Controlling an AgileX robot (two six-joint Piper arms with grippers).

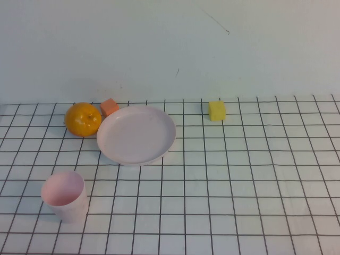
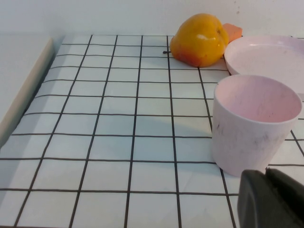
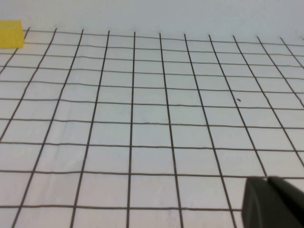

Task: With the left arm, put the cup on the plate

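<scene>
Cup (image 1: 65, 195): upright, near table's (image 1: 255, 212) front-left edge, apart from plate, open grid between.
Plate (image 1: 136, 134): bare, behind cup; orange (image 1: 83, 119) and orange block (image 1: 109, 107) at its far-left rim.
Yellow block (image 1: 217, 110): well right.
Left claw (image 2: 270, 199): just beside cup, shut.
Right claw (image 3: 273, 202): over bare grid, shut.

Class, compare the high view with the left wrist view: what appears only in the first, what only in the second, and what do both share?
Of the two, only the high view shows the yellow block; neither arm appears there. Only the left wrist view shows the left gripper, a dark tip near the cup, and a pale strip along the cloth's edge. The right gripper appears only in its own wrist view. Both share the cup, plate, orange, small orange block and checked cloth.
</scene>
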